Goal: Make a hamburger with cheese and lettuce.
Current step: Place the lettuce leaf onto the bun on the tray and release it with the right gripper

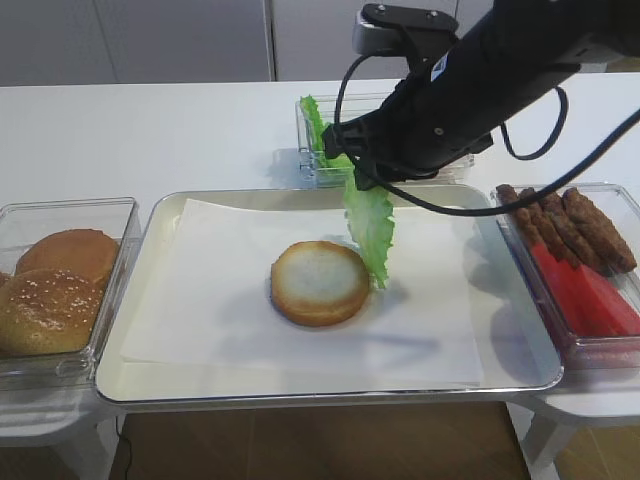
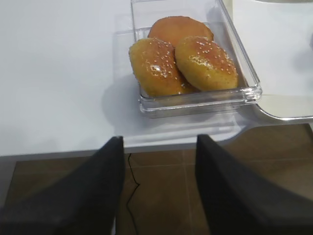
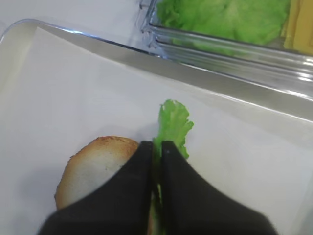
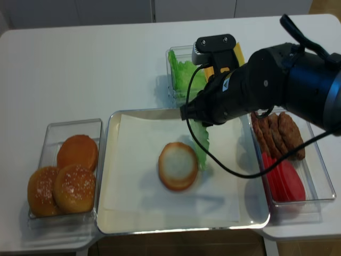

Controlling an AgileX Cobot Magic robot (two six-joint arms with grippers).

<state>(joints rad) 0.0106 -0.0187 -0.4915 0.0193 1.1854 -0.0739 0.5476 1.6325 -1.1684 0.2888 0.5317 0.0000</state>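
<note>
Pinching the lettuce [image 1: 370, 228] between fully closed jaws, my right gripper [image 3: 156, 147] is dangling the leaf just right of the hamburger [image 1: 320, 282], its lower edge reaching the white paper [image 1: 200, 300] on the tray [image 1: 150, 390], with bare paper lying open all around the bun. I am seeing my left gripper [image 2: 159, 142] only in its wrist view, jaws spread and holding nothing, hanging off the table edge before the sesame buns [image 2: 183, 61]; the right wrist and realsense views are showing the cheese [image 3: 298, 22] beside spare lettuce in the rear bin [image 3: 220, 49].

A white table [image 1: 150, 130] fills the scene. Behind it stand pale grey wall panels [image 1: 150, 40]; below its front edge shows brown tiled floor [image 2: 161, 196].
</note>
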